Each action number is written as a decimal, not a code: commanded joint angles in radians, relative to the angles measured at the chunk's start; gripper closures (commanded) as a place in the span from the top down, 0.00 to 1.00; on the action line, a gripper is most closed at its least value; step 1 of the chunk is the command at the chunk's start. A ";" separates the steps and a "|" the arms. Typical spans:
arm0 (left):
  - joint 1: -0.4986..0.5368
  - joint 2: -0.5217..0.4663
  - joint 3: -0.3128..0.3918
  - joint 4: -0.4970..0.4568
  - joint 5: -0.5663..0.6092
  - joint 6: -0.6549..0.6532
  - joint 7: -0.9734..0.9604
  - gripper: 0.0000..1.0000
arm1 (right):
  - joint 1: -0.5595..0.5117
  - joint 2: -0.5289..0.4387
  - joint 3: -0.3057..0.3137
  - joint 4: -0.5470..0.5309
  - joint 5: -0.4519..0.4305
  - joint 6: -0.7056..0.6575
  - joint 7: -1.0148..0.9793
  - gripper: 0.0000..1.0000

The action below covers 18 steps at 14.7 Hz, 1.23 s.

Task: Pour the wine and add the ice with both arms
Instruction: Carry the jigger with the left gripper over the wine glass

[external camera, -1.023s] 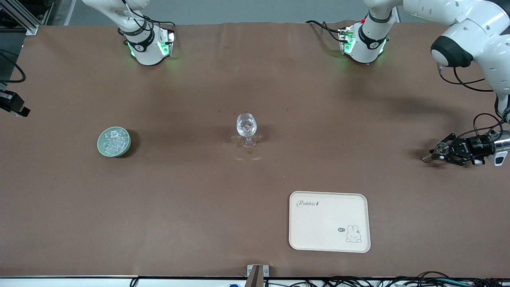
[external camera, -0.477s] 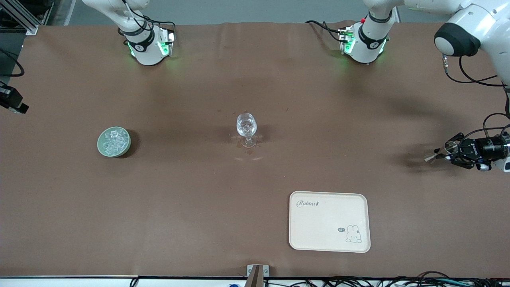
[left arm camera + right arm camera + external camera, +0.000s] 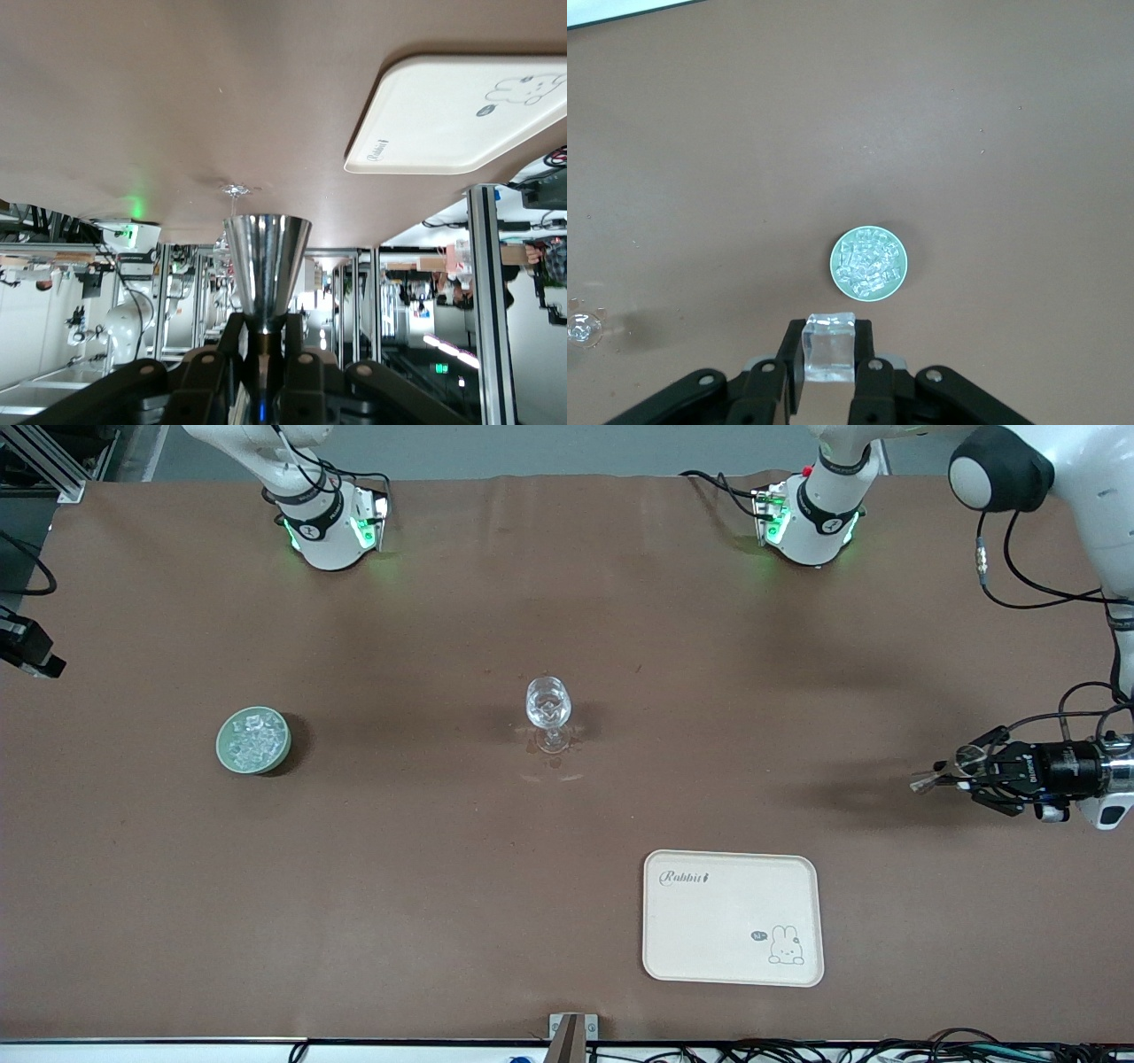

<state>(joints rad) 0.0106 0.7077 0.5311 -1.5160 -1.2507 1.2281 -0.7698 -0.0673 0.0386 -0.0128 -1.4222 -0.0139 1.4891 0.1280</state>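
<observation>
A clear stemmed glass [image 3: 548,701] stands mid-table; it also shows in the right wrist view [image 3: 583,329] and the left wrist view [image 3: 235,189]. A green bowl [image 3: 253,740] heaped with ice [image 3: 254,734] sits toward the right arm's end. My left gripper [image 3: 961,772] is shut on a silver cone-shaped cup [image 3: 928,782], held sideways above the table at the left arm's end. In the left wrist view the cup [image 3: 266,261] sits between the fingers of the left gripper [image 3: 264,332]. My right gripper [image 3: 830,354] is shut on one ice cube [image 3: 830,347], high over the table beside the bowl [image 3: 869,264]. It shows at the left edge of the front view.
A cream tray [image 3: 732,918] with a rabbit print lies nearer the front camera than the glass, toward the left arm's end; it also shows in the left wrist view [image 3: 443,115]. Wet marks ring the glass's foot. The black device [image 3: 31,651] at the left edge of the front view is my right gripper.
My left gripper has risen with the silver cup and moved a little toward the middle of the table. The glass, bowl and tray have not moved.
</observation>
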 commanded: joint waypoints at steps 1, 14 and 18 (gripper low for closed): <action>-0.044 -0.221 -0.063 -0.240 0.054 0.144 -0.023 0.00 | 0.000 -0.005 0.001 -0.003 0.012 0.005 -0.004 0.01; 0.002 -0.522 -0.755 -0.394 0.333 0.687 -0.428 0.00 | 0.001 -0.005 0.001 -0.003 0.012 0.005 -0.004 0.01; -0.004 -0.510 -0.888 -0.394 0.356 0.786 -0.459 0.00 | 0.003 -0.005 0.001 -0.003 0.012 0.014 -0.004 0.01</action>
<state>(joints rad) -0.0017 0.2109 -0.3140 -1.8954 -0.9225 1.9788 -1.2098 -0.0668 0.0386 -0.0113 -1.4225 -0.0137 1.4925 0.1280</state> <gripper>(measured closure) 0.784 0.744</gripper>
